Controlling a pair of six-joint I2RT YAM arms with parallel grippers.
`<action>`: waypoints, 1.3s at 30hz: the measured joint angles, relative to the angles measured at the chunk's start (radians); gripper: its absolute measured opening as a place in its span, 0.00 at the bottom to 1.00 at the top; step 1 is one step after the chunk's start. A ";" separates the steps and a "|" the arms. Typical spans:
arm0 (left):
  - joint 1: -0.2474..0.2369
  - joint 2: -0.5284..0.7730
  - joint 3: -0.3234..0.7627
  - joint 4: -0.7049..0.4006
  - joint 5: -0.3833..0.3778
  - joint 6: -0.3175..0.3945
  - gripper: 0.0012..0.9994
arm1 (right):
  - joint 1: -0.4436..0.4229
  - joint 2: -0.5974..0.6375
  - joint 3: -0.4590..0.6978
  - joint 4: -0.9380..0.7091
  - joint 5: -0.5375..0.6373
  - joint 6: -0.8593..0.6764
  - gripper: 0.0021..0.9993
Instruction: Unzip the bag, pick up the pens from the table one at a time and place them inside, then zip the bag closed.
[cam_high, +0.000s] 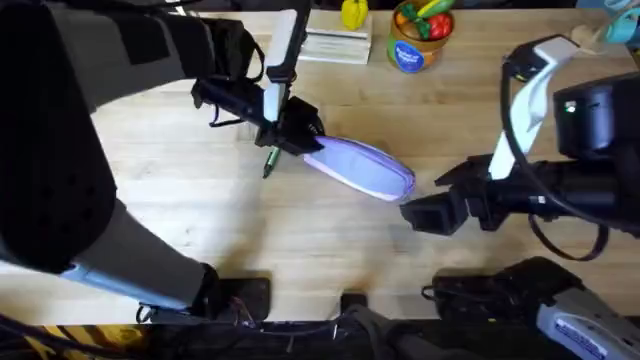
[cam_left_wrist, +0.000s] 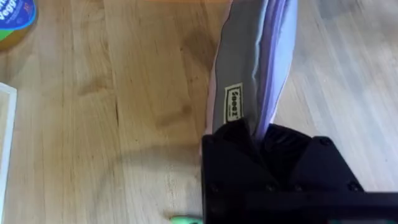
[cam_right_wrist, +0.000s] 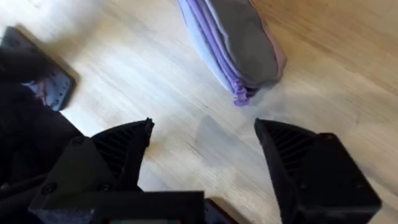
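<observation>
The lavender bag lies slanted on the wooden table at the centre. My left gripper is shut on its left end. In the left wrist view the bag is zipped closed, showing its grey outer side and a small label, with the black fingers pinched on its edge. A light green pen with a dark tip sits just under the left gripper, beside the bag's left end; its green end peeks out by the gripper. My right gripper stands open just off the bag's right end, jaws wide apart, touching nothing.
At the back of the table stand a blue-labelled can of toy vegetables, a yellow object and a white slatted rack. Bare wood stretches in front of the bag and to the left.
</observation>
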 joint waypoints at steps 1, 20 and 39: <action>0.000 0.000 0.000 0.000 0.001 0.000 0.04 | 0.012 0.017 0.000 0.001 0.023 -0.004 1.00; 0.000 0.000 0.000 0.003 0.005 0.000 0.04 | 0.025 0.294 0.000 0.103 0.138 -0.030 1.00; 0.000 0.000 0.000 0.003 0.007 0.000 0.04 | 0.025 0.350 0.000 0.126 0.141 -0.030 1.00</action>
